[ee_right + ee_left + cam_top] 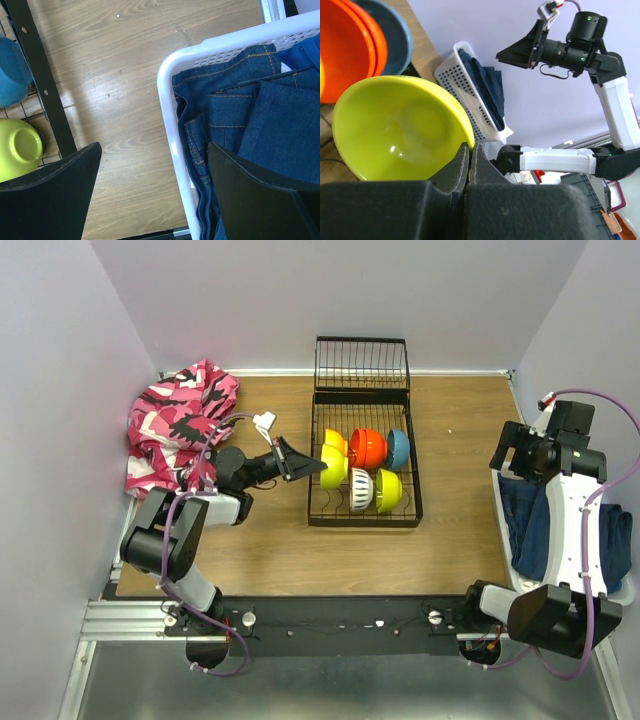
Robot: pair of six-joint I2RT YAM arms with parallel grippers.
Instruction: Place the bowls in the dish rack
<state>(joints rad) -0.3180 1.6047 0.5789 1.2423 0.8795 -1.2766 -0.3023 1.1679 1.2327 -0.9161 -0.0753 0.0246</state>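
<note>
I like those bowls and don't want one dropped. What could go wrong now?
The left gripper pinches only the thin rim of the lime bowl, so it might slip or swing. The dish rack is already crowded, so that bowl could bump the orange bowl right beside it.
</note>
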